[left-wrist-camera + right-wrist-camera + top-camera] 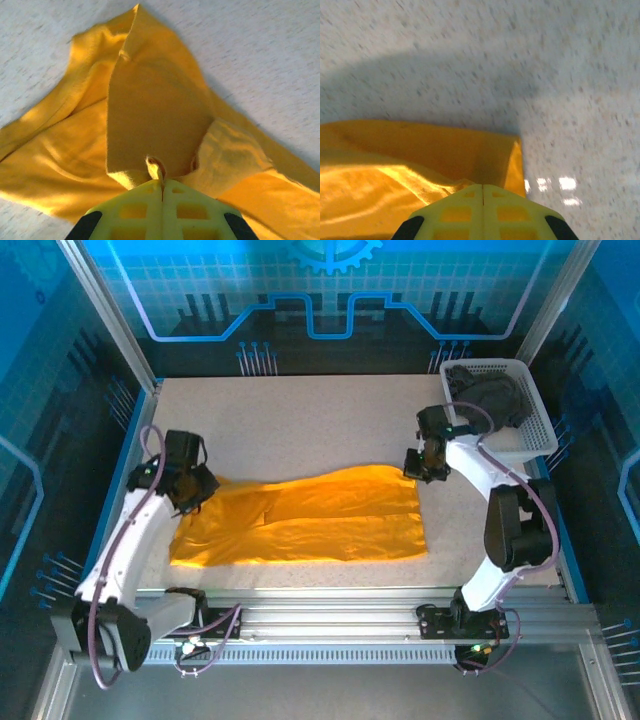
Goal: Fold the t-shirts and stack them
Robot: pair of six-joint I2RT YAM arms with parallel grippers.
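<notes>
Top external view: the mustard-orange t-shirt (300,525) lies stretched across the near half of the bench (300,420) between my arms. My left hand (190,490) is clenched on cloth at its left end. My right hand (425,465) is clenched on its far right corner. The charcoal t-shirt (490,395) sits crumpled in the basket (535,430), well apart. I judge I am in the first lengthwise fold of the orange shirt. Next, I think, both hands must carry the far edge toward me together, keep it taut, and lay it level on the near edge before letting go.
</notes>
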